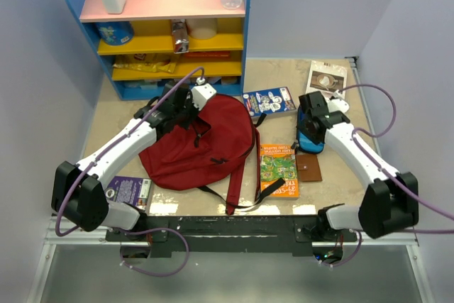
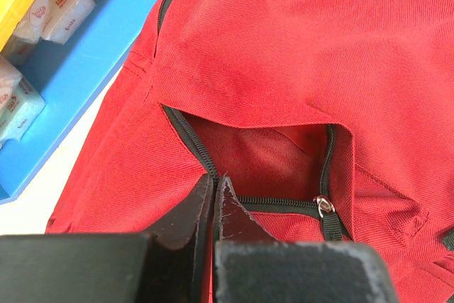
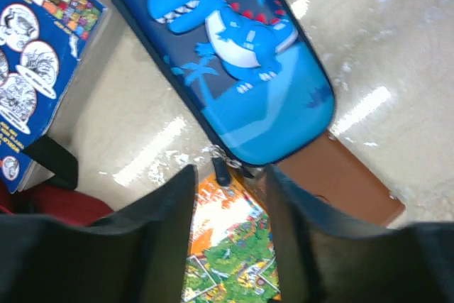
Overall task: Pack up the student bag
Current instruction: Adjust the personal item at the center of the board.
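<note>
The student bag [image 1: 206, 143], a large dark red backpack, lies flat in the middle of the table. Its zipper opening gapes in the left wrist view [image 2: 269, 154], with a metal zipper pull [image 2: 325, 206]. My left gripper [image 1: 189, 109] is at the bag's top end, and its jaws [image 2: 215, 179] are shut on the zipper edge of the opening. My right gripper [image 1: 311, 127] is open [image 3: 228, 175] just over the near end of a blue dinosaur pencil case [image 3: 234, 69], whose zipper pull [image 3: 222, 168] sits between the fingertips, not gripped.
An orange-green book [image 1: 278, 169] and a brown wallet [image 1: 308, 167] lie under and beside the pencil case. A blue book [image 1: 269, 99], a white booklet [image 1: 327, 77] and a purple book [image 1: 129, 191] lie around the bag. A blue shelf unit [image 1: 170, 26] stands at the back left.
</note>
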Action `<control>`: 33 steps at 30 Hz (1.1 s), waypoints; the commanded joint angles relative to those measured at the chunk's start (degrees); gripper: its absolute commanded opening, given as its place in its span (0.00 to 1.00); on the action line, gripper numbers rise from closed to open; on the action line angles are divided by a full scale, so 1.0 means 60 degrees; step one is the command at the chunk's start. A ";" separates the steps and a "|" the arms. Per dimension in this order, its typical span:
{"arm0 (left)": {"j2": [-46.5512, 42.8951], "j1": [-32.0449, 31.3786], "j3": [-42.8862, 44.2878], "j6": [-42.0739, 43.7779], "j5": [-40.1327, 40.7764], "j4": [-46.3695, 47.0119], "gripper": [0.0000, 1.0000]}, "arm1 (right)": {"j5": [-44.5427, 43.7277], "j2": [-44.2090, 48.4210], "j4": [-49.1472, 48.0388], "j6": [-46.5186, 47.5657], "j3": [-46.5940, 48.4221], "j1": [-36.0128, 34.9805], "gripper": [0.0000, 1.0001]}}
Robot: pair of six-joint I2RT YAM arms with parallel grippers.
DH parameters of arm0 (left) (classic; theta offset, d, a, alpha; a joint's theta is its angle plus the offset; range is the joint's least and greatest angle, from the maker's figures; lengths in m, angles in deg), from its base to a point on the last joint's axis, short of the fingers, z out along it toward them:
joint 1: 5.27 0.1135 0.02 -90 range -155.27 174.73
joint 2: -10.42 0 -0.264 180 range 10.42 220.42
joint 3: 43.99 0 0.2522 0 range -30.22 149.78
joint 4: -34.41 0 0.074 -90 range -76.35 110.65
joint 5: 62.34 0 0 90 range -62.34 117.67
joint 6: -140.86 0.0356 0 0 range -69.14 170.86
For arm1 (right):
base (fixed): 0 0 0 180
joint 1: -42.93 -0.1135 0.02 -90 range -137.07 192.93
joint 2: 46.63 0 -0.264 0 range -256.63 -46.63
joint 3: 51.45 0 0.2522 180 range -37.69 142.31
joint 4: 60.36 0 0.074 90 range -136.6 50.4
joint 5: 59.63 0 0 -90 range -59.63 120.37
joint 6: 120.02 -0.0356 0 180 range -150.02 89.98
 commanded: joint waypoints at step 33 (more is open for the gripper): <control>-0.0503 0.0076 0.0216 0.0420 -0.0069 0.0243 0.00 | 0.1115 0.1273 0.0799 -0.1992 -0.4044 -0.0122 0.61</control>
